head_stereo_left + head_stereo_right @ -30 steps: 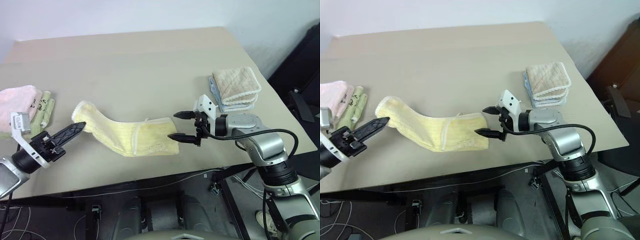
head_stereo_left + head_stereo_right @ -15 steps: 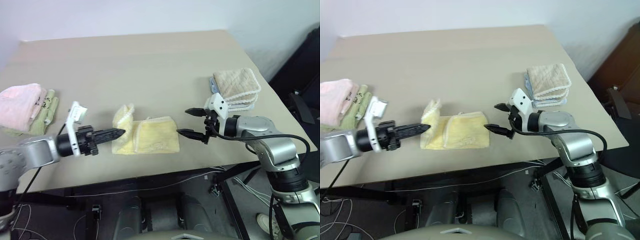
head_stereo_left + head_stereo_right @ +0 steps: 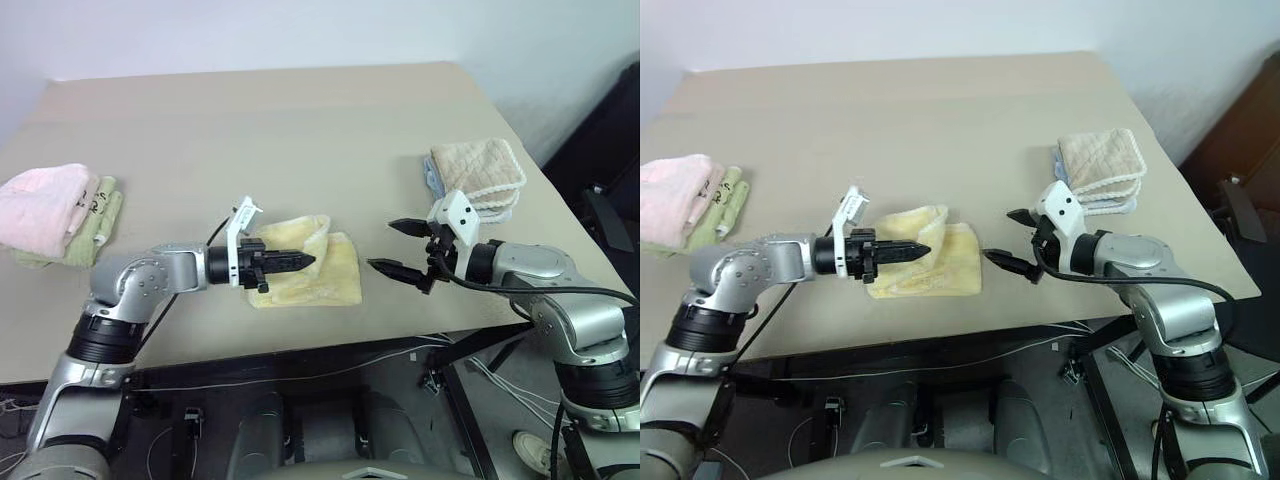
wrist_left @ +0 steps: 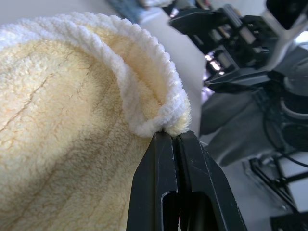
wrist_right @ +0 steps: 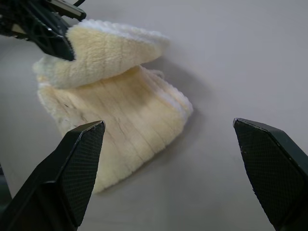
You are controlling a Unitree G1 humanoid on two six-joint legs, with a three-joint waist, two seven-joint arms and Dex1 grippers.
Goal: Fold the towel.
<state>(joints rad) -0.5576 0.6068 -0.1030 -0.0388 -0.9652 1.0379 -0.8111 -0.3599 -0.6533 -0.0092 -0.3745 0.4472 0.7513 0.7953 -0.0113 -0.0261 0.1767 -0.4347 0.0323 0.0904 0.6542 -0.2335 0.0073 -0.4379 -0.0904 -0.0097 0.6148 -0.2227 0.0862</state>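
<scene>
The pale yellow towel (image 3: 335, 272) lies near the table's front edge, its left end lifted and curled over the rest. My left gripper (image 3: 303, 262) points to the right and is shut on that end's whitish hem (image 4: 163, 122), holding it above the lower layer. In the right wrist view the raised flap (image 5: 110, 48) hangs over the flat part (image 5: 120, 120), with the left gripper's fingers (image 5: 48, 33) pinching it. My right gripper (image 3: 388, 246) stands open just right of the towel, apart from it, with nothing between its fingers (image 5: 82, 163).
A pink folded towel (image 3: 40, 205) on greenish cloths (image 3: 98, 215) sits at the table's left edge. A beige folded towel (image 3: 478, 172) tops a stack at the right edge. Bare tan table (image 3: 300, 130) stretches behind the towel.
My left gripper has swept to the right with the towel's left end, doubling the long towel over itself. The right gripper has drawn back a little to the right and stays open.
</scene>
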